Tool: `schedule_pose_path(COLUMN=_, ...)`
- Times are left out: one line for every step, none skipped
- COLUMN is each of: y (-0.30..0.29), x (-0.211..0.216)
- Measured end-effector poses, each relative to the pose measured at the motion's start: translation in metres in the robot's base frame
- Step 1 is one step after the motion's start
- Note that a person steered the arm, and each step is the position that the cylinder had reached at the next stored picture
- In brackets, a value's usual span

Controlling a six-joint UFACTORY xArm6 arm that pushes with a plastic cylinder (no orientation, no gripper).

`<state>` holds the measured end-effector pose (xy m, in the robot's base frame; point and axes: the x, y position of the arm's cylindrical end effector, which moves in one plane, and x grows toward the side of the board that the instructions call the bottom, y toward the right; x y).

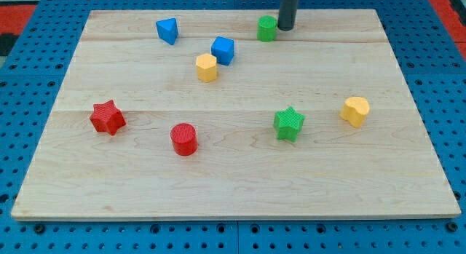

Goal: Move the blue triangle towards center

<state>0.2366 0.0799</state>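
The blue triangle (167, 30) lies near the board's top edge, left of the middle. My tip (285, 28) is at the view's top, right of centre, just right of a green cylinder (267, 28) and close to touching it. The tip is far to the right of the blue triangle. A blue cube (223, 49) sits between them, lower down.
A yellow hexagonal block (207, 67) sits below-left of the blue cube. A red star (107, 117) is at the left, a red cylinder (184, 138) lower centre-left, a green star (289, 123) lower right of centre, and a yellow block (355, 110) at the right. The wooden board (233, 181) rests on a blue pegboard.
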Motion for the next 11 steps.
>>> schedule_pose_path(y=-0.029, x=0.020)
schedule_pose_path(y=-0.023, x=0.005)
schedule_pose_path(y=-0.039, x=-0.021)
schedule_pose_path(y=-0.091, x=-0.025)
schedule_pose_path(y=-0.119, x=-0.025)
schedule_pose_path(y=-0.149, x=-0.015)
schedule_pose_path(y=-0.181, x=-0.016)
schedule_pose_path(y=-0.194, x=-0.014)
schedule_pose_path(y=-0.220, x=-0.010)
schedule_pose_path(y=-0.224, x=0.019)
schedule_pose_path(y=-0.223, x=0.053)
